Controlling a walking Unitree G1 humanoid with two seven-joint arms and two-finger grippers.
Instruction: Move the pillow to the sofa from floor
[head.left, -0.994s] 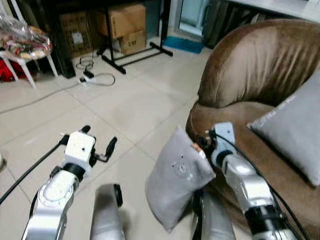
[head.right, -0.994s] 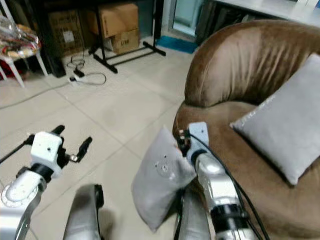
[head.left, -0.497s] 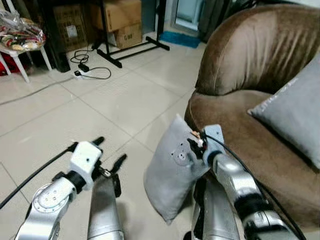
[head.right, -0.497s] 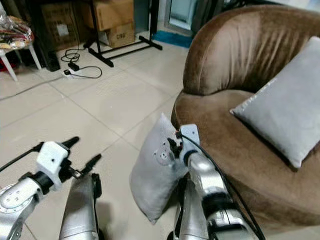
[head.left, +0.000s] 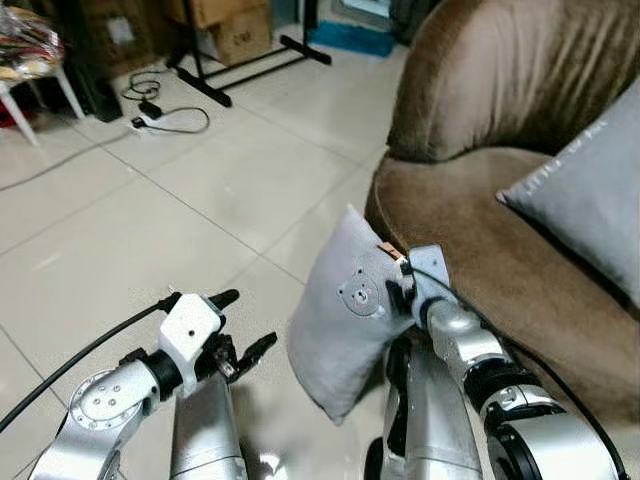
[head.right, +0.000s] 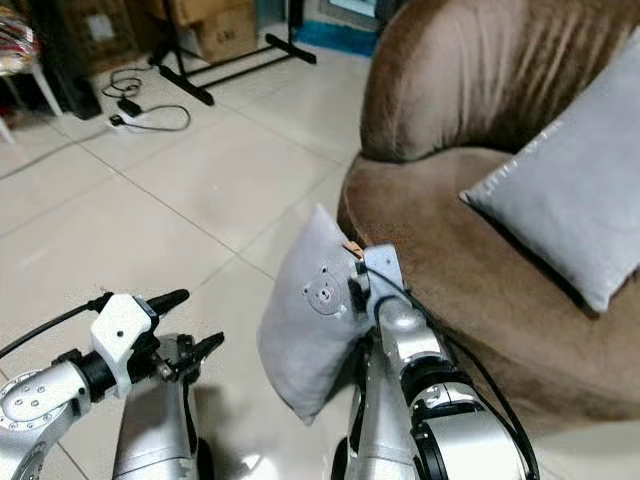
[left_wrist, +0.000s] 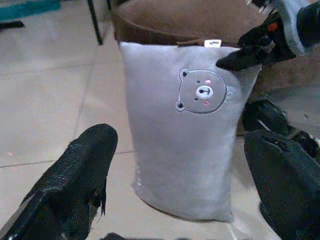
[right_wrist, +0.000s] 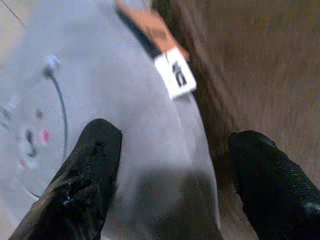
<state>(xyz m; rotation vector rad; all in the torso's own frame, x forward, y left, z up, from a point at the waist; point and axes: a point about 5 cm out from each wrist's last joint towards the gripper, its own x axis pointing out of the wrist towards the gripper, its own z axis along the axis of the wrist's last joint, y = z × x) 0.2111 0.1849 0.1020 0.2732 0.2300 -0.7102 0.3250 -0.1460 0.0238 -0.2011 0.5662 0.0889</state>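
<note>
A grey pillow (head.left: 345, 320) with a small bear face stands on end on the tiled floor, leaning against the front of the brown sofa (head.left: 500, 260). My right gripper (head.left: 395, 293) is at the pillow's top corner next to the sofa edge. In the right wrist view its fingers (right_wrist: 95, 165) stand open, straddling the pillow's (right_wrist: 100, 75) upper edge by the sewn label. My left gripper (head.left: 245, 320) hangs open low over the floor, left of the pillow and apart from it, and faces the pillow's (left_wrist: 185, 145) bear side.
A second grey pillow (head.left: 590, 210) lies on the sofa seat at the right. A power strip with cables (head.left: 150, 115), black stand legs (head.left: 250, 65), cardboard boxes (head.left: 235, 35) and a white chair (head.left: 30, 70) stand at the far left. My own legs (head.left: 200, 430) show below.
The view has tilted downward and nearer. My left gripper has moved lower and closer to the pillow. The right gripper stays at the pillow's top corner; the pillow still leans on the sofa.
</note>
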